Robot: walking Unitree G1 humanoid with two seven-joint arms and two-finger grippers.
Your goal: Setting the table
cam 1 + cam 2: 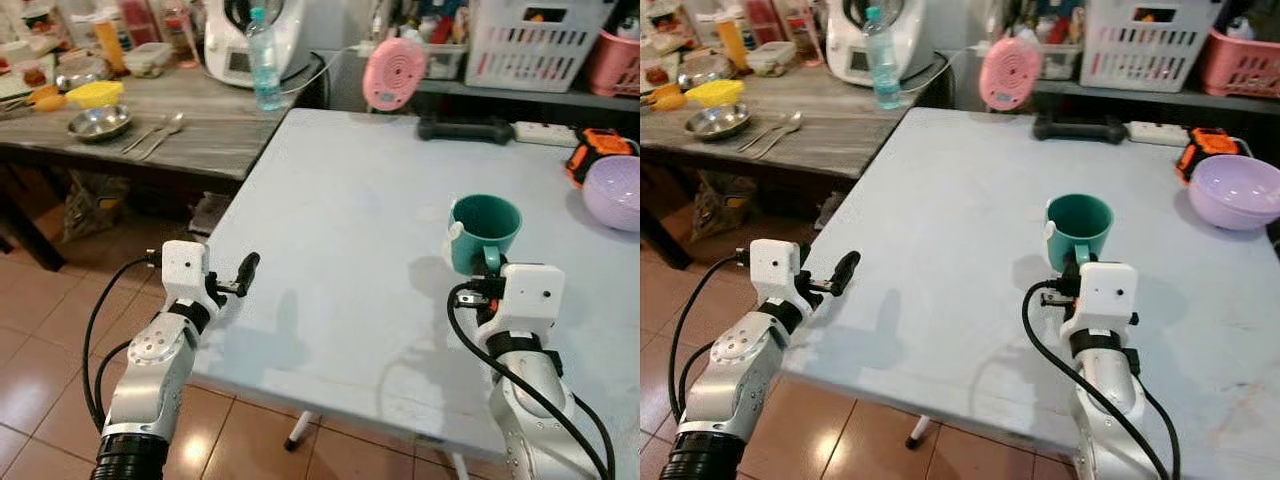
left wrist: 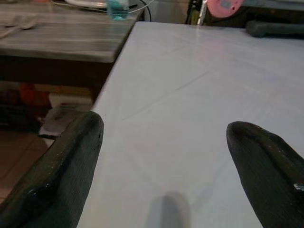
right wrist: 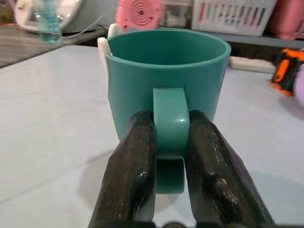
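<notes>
Fingers of the right gripper pinch the handle of the teal mug, which is held upright above the pale desk, mouth up, handle toward the robot. The left gripper hovers over the desk's left edge, fingers spread wide, holding nothing.

A mug is held above the table, bowl to its right.

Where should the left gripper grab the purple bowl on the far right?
Probably by the rim. The purple bowl sits upright and open, too wide to span, so one finger inside and one outside the near wall, coming from above. It lies far right, beyond the mug, nearer the right gripper.
</notes>
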